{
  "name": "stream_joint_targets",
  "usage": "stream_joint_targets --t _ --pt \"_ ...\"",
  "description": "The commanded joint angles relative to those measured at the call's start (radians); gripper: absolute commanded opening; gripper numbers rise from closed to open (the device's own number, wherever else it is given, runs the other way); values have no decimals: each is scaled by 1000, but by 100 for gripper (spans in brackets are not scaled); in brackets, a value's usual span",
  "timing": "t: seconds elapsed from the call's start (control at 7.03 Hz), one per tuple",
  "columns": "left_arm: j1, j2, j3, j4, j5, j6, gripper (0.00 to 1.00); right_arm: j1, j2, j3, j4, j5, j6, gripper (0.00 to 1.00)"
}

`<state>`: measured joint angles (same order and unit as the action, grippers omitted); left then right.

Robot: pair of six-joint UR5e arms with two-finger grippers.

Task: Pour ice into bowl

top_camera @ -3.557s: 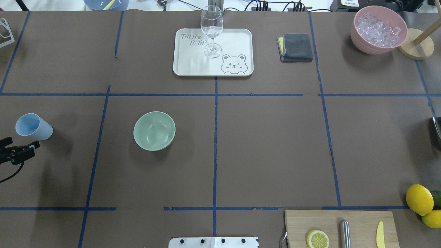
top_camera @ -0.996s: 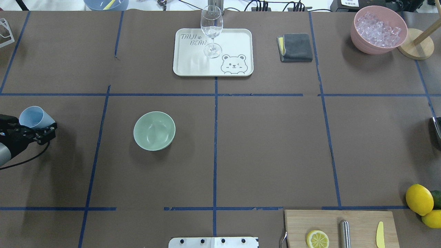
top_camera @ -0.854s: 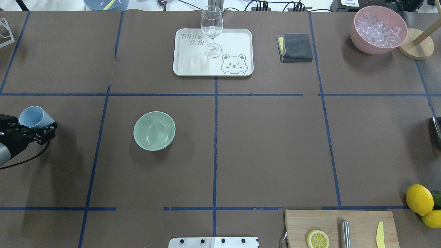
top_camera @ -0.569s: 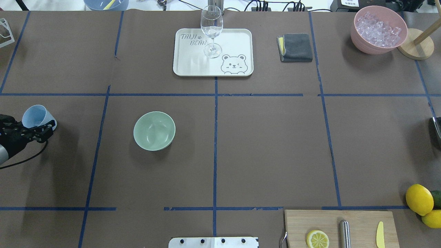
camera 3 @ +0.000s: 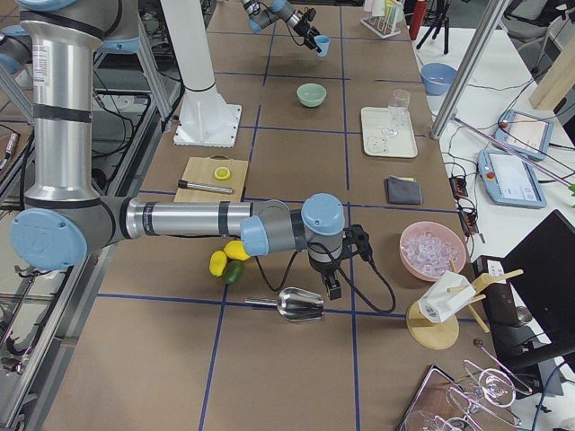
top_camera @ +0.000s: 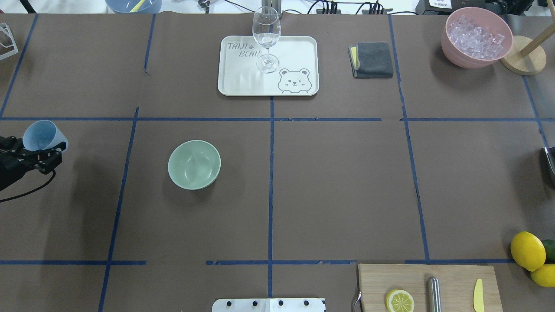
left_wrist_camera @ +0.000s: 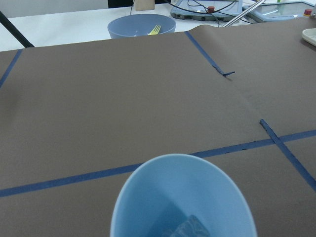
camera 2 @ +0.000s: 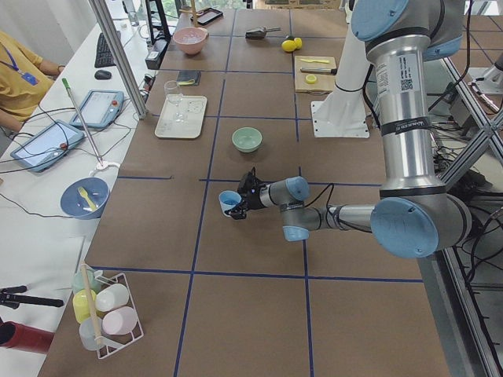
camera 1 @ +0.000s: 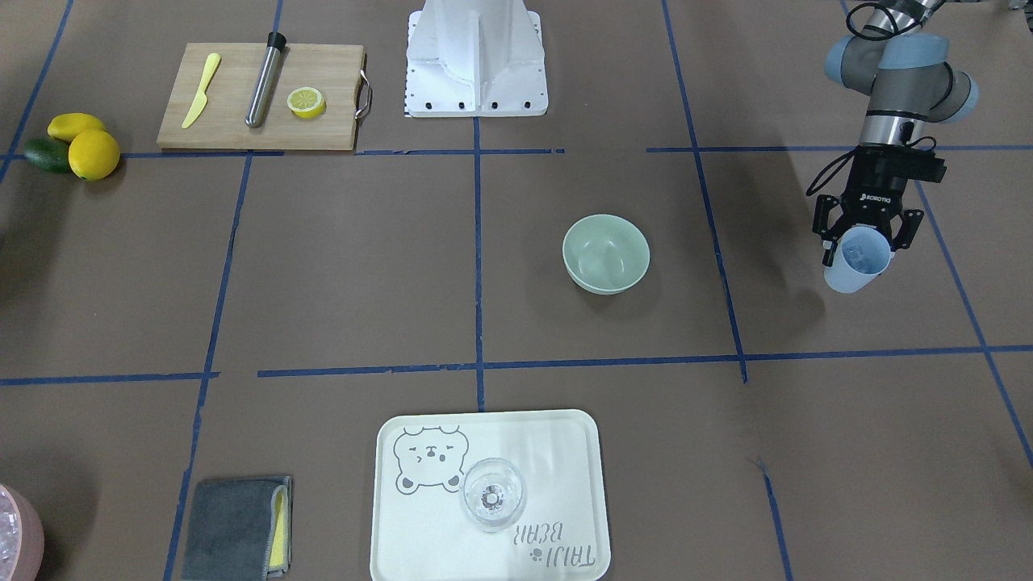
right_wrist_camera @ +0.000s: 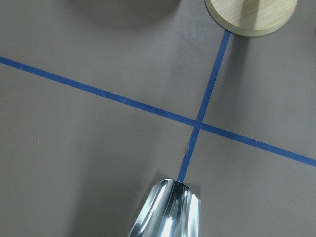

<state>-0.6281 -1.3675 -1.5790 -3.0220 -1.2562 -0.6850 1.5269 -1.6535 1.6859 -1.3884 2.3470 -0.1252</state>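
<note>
My left gripper [camera 1: 861, 244] is shut on the light blue cup [camera 1: 855, 274] and holds it a little above the table, roughly upright with a slight tilt. The ice [left_wrist_camera: 190, 228] is a few small clear cubes at the cup's bottom in the left wrist view. The pale sage-green bowl [top_camera: 194, 164] stands empty to the right of the cup [top_camera: 40, 135] in the overhead view, well apart from it. My right gripper [camera 3: 331, 287] hovers beside a metal scoop [camera 3: 301, 305] near the table's far right end; it is open.
A pink container [top_camera: 476, 37] full of ice stands at the back right beside a wooden stand [top_camera: 522, 60]. A white tray [top_camera: 299, 56] bears a clear wine glass [top_camera: 266, 39]. A folded grey cloth [top_camera: 372, 60], a cutting board [top_camera: 429, 288] and lemons [top_camera: 527, 250] lie to the right.
My left gripper moved in around the blue cup and shut on it. It has since moved the cup, which has shifted away from the robot in the overhead view. The bowl has not moved.
</note>
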Motion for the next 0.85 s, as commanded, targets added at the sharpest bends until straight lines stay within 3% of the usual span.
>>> stream_joint_targets --t 0.0,0.28,0.43,0.57,0.71 --pt "-71 -45 -58 5 -51 284 0 1 -8 1 0 0 1 100" --pt "-76 -155 -59 29 -69 288 0 1 -11 2 0 0 1 100" --pt "-70 -163 -56 49 -62 291 0 1 -9 2 0 0 1 100" --pt "-70 -188 -62 83 -52 367 0 2 -11 2 0 0 1 100" --pt "-68 -208 -75 125 22 545 0 1 -11 0 0 -1 1 100"
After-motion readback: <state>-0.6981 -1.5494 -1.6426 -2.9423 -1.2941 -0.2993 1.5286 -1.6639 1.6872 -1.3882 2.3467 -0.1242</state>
